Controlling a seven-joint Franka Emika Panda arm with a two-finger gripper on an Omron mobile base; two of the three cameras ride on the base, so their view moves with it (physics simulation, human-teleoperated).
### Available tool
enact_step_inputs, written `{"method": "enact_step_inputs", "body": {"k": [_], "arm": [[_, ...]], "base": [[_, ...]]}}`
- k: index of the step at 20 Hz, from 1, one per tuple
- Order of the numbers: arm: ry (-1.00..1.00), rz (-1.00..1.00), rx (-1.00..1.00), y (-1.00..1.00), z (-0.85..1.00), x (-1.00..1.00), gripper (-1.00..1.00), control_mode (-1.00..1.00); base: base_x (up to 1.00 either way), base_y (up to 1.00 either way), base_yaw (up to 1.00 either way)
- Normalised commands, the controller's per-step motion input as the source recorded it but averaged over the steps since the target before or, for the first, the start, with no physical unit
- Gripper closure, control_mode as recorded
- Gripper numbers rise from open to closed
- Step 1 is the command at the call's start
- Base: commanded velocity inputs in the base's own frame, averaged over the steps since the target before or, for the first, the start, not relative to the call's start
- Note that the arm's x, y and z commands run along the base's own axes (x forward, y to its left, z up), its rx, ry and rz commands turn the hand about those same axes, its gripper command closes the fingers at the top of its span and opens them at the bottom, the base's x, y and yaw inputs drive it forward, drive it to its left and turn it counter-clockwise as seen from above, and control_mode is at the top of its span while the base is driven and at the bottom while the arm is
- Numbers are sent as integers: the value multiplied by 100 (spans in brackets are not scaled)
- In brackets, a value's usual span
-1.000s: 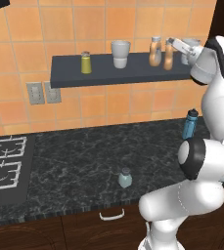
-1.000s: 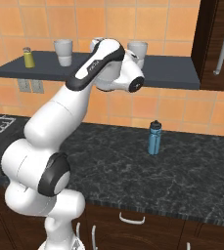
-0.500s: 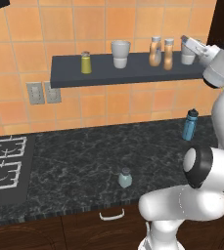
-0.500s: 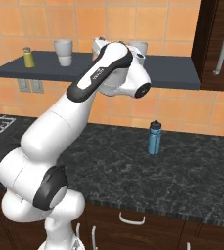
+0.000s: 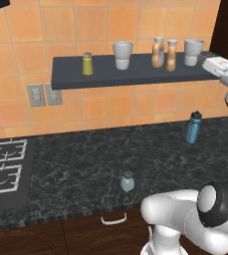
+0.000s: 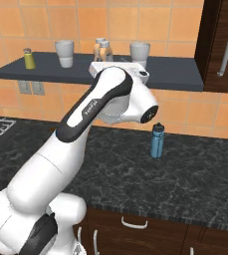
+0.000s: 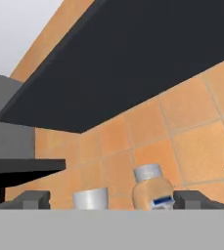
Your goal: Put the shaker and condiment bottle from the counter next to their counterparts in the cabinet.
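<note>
The gripper (image 7: 111, 197) is raised to shelf height at the right end of the cabinet (image 5: 135, 72), with its jaws spread fully apart and nothing between them. The condiment bottle (image 5: 171, 55), slim and amber with a pale cap, stands upright on the cabinet just beside the curvy orange bottle (image 5: 158, 52), so this half of the task appears complete. The hand view looks along the shelf at a curvy orange bottle with a grey cap and a pale cup (image 7: 90, 198) next to it. The shaker (image 5: 127, 181), squat and pale blue-grey with a grey cap, stands upright on the counter (image 5: 85, 164) near its front edge, well apart from the blue bottle (image 5: 192, 127) at the back right. Its counterpart, the yellow-green shaker (image 5: 87, 63), stands toward the left end of the cabinet, left of a grey cup (image 5: 122, 55). The governing relation for the next move is judged as follows: the shaker lies far below the gripper, to its left and toward the robot, with its long axis vertical. The hand would need to descend and reorient for a grasp across the upright body.
</note>
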Motion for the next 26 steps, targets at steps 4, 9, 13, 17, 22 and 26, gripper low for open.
{"method": "enact_step_inputs", "body": {"k": [4, 9, 13, 17, 22, 26], "arm": [[0, 0, -19, 0, -51, -83, -100, -100], [-3, 0, -2, 0, -7, -25, -100, -100], [2, 0, -2, 1, -34, -35, -100, -100], [12, 0, -14, 2, -97, -96, -100, -100], [3, 0, -4, 11, -43, -60, -100, -100], [6, 0, 0, 25, -43, -40, -100, -100]], "base": [[0, 0, 0], [0, 0, 0], [0, 0, 0], [0, 0, 0], [0, 0, 0], [0, 0, 0]]}}
